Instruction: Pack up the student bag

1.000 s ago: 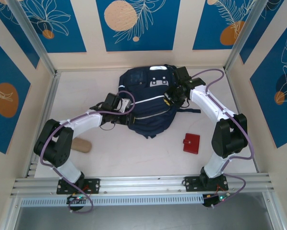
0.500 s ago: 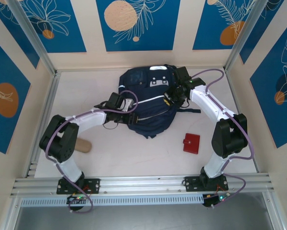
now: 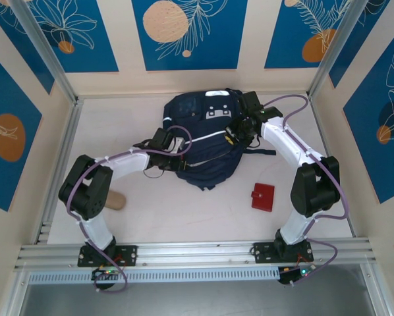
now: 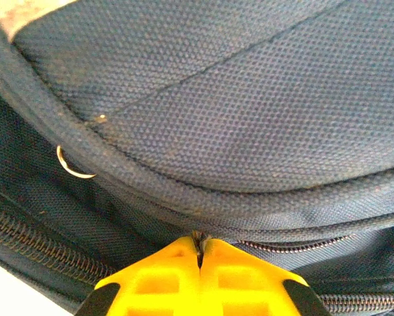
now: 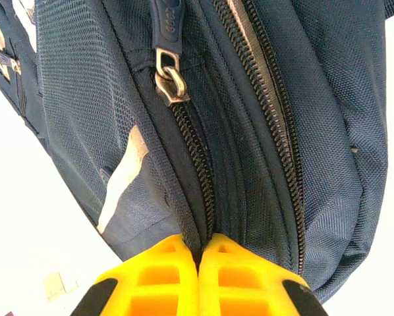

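Opening step: with the student bag [image 3: 207, 161] lying on the table [image 3: 184, 210] between both hands, the left hand [image 4: 199, 253] and right hand [image 5: 200, 249] each pinch shut on its zipper seam, so the next move likely requires drawing the zipper pull [image 5: 165, 72] ahead of the right hand.

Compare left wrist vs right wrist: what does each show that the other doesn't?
Left wrist: a small metal ring on the bag, and the left tool shut on a seam beside a zipper. Right wrist: a zipper pull, a pale strip on the fabric, and the right tool shut on a zipper line. Both: navy bag fabric, zipper teeth, yellow tool tips pressed together.
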`<state>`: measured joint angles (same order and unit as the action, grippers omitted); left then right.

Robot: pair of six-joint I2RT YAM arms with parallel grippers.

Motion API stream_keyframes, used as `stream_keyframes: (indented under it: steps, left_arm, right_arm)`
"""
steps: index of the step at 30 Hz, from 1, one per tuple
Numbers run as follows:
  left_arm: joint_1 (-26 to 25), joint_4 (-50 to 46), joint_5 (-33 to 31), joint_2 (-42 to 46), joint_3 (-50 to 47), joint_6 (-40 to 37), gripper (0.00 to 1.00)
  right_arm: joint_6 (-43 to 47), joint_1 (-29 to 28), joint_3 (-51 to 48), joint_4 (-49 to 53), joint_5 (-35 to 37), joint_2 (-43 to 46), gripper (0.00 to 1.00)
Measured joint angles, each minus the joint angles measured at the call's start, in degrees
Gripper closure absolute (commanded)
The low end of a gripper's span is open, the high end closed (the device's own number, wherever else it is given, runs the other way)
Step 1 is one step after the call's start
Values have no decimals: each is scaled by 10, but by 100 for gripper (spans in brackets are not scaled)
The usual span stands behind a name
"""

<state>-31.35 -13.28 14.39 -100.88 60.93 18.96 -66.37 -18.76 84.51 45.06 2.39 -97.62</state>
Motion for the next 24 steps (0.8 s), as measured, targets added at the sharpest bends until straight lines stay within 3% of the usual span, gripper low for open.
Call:
stream_keyframes:
  steps: [10, 24]
  left_arm:
    - [-8, -34, -120, 38, 1, -37, 100]
    - [1, -48, -199, 9, 42, -89, 100]
  right_arm:
    - [0, 11, -11, 0, -1, 18, 100]
    - [7, 19, -17, 0, -3, 22, 100]
